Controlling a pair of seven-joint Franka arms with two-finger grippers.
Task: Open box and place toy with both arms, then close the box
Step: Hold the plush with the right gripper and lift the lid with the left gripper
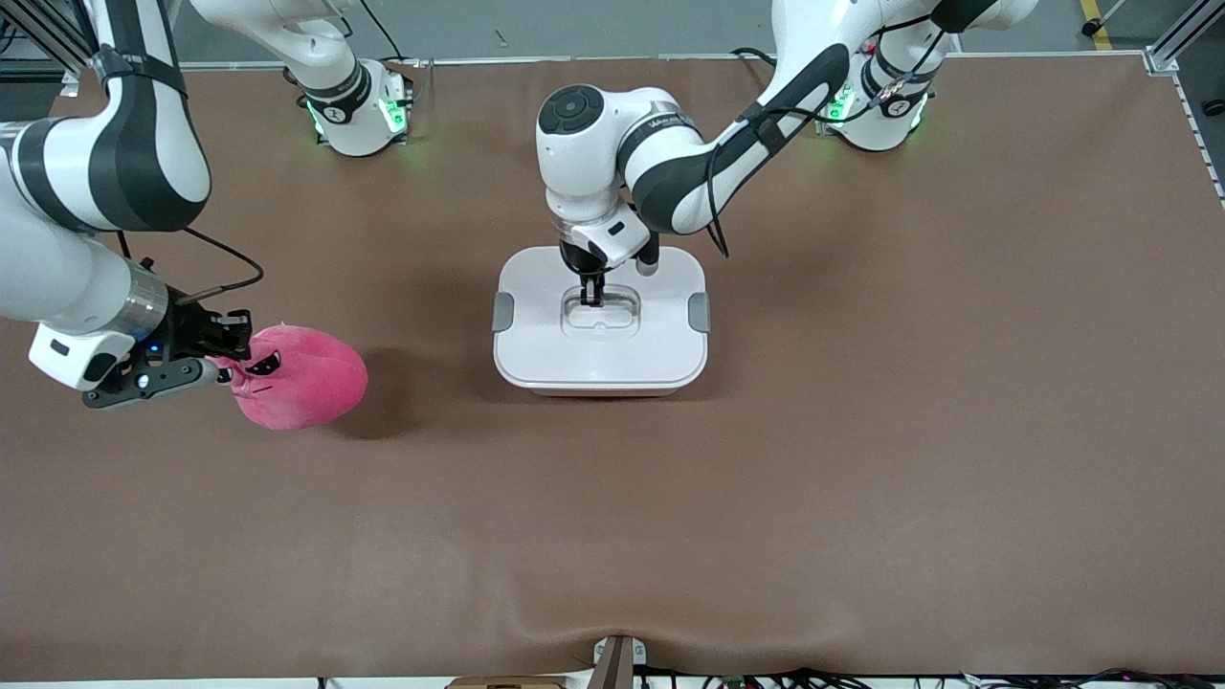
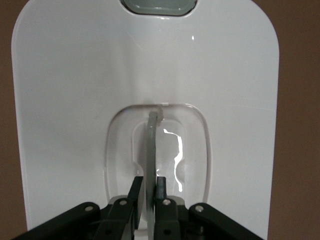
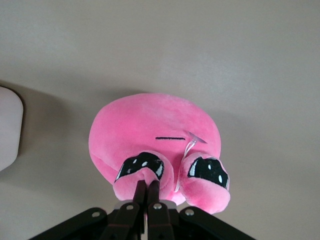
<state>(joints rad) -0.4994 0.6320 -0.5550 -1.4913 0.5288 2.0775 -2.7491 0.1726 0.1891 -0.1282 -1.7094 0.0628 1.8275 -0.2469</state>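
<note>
One box [image 1: 601, 359], pale pink tub under a white lid [image 1: 536, 277], sits mid-tabletop, lid on and flat, so contents hidden. Two grey side clips: one [image 1: 502, 311] toward my right arm's end, one [image 1: 700, 312] toward my left arm's end. One clear handle [image 2: 151, 150] stands up in the lid's recess [image 1: 600, 313].

My left pincer [image 1: 593, 290] is down in that recess, fingers [image 2: 161, 192] closing on the handle, one each side of the thin clear strip. My left arm reaches in from its base and hangs over the box edge farther from the front camera.

One toy [image 1: 304, 376], hot pink plush blob with two dark eyes, is near my right arm's end of the tabletop, well apart from the box. It hangs well clear of the surface. My right pincer [image 1: 222, 368] is clenched on a fold of plush next to one eye [image 3: 141, 166], fingers [image 3: 139, 192] nearly together.

Open room: brown tabletop [image 1: 861, 478] is bare between toy and box, bare on the whole strip nearer the front camera, and bare toward my left arm's end. Box edges are clear all round at table level.
</note>
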